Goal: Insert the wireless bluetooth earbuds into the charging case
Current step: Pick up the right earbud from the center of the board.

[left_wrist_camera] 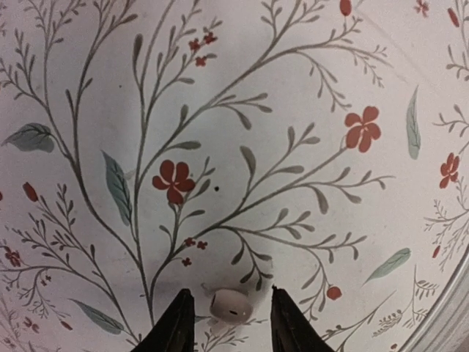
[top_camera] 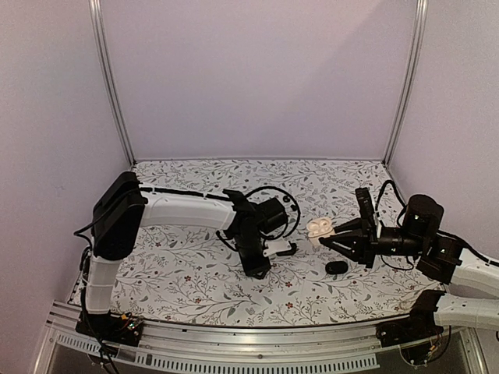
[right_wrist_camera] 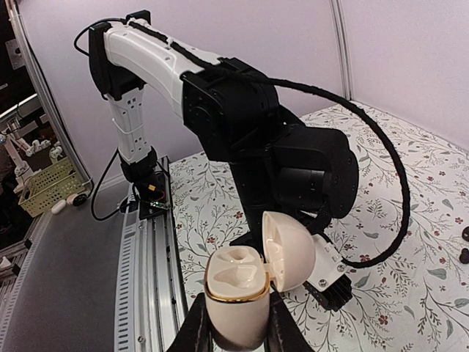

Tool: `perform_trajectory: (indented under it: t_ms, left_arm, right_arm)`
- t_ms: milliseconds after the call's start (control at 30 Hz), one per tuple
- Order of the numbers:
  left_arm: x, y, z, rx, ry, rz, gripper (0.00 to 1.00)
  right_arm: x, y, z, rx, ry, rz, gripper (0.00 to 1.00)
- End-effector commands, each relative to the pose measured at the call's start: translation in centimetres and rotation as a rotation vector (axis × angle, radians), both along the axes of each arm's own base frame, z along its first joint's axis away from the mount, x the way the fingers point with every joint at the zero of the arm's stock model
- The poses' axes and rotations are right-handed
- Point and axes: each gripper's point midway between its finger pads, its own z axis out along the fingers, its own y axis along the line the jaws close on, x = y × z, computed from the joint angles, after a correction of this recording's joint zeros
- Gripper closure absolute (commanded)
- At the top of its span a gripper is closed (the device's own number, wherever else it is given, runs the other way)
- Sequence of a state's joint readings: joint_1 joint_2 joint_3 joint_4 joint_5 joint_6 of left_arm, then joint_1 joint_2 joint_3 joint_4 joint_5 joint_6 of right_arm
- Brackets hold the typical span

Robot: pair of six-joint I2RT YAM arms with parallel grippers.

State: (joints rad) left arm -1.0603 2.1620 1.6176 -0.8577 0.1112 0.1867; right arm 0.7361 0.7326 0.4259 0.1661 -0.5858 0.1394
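My right gripper (right_wrist_camera: pixel 236 326) is shut on a cream charging case (right_wrist_camera: pixel 236 293) with a gold rim. It holds the case upright above the cloth, lid open, both wells empty. The case also shows in the top view (top_camera: pixel 319 228) at my right gripper (top_camera: pixel 330 235). My left gripper (left_wrist_camera: pixel 223 295) points down at the cloth and is open. A small cream-white bud (left_wrist_camera: pixel 231 306) lies on the cloth between its fingertips, touching neither. Two tiny black earbuds (right_wrist_camera: pixel 463 235) lie on the cloth at the right edge of the right wrist view.
A black oval case (top_camera: pixel 336 267) lies on the floral cloth (top_camera: pixel 187 273) just in front of my right gripper. The left arm's wrist and black cable (right_wrist_camera: pixel 381 147) stand close behind the held case. An aluminium rail (top_camera: pixel 234 343) runs along the near table edge.
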Motion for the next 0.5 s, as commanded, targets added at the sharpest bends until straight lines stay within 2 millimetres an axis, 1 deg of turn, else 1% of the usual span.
perform_trajectory:
  t_ms: [0,333,467]
  left_arm:
    - [-0.7,0.1,-0.8,0.045,0.025,-0.029,0.66]
    - [-0.9,1.3,-1.6,0.122,0.031,-0.024,0.68]
    - [-0.9,1.3,-1.5,0.126,0.032,-0.024,0.69]
  right_arm:
    - [0.1,-0.3,0.4,0.017,-0.012,-0.012,1.00]
    - [0.1,-0.3,0.3,0.016,-0.012,-0.011,1.00]
    - [0.2,-0.2,0.4,0.018,-0.014,-0.009,1.00]
